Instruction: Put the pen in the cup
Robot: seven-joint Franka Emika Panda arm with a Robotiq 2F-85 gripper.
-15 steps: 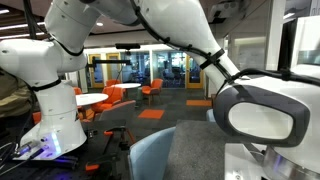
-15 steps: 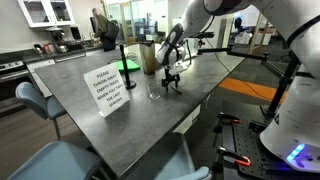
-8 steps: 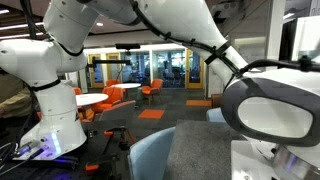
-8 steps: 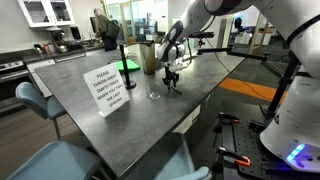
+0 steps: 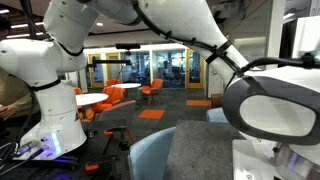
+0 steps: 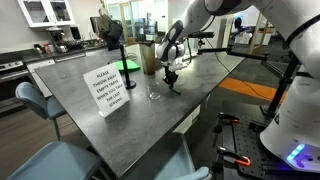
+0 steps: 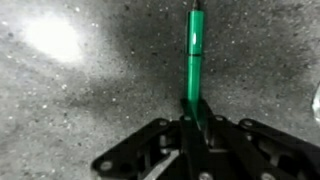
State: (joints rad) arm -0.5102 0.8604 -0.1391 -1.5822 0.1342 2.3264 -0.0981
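The wrist view shows a green pen (image 7: 193, 48) lying on the speckled grey table (image 7: 70, 100), pointing away from me. My gripper (image 7: 195, 110) is shut on the pen's near end, with both black fingers pressed against it. In an exterior view the gripper (image 6: 171, 80) is down at the tabletop (image 6: 100, 130), just beside the clear cup (image 6: 155, 94), which stands upright towards the table's front. The pen is too small to make out there. The cup's edge shows at the right of the wrist view.
A white paper sign (image 6: 110, 88) stands on the table left of the cup. Behind the gripper are a brownish container (image 6: 149, 58) and a dark stand (image 6: 127, 66). Blue chairs (image 6: 30, 100) line the table's left side. The arm (image 5: 180, 35) fills an exterior view.
The jaws have shut on the pen. The arm has barely moved, staying low at the table beside the cup.
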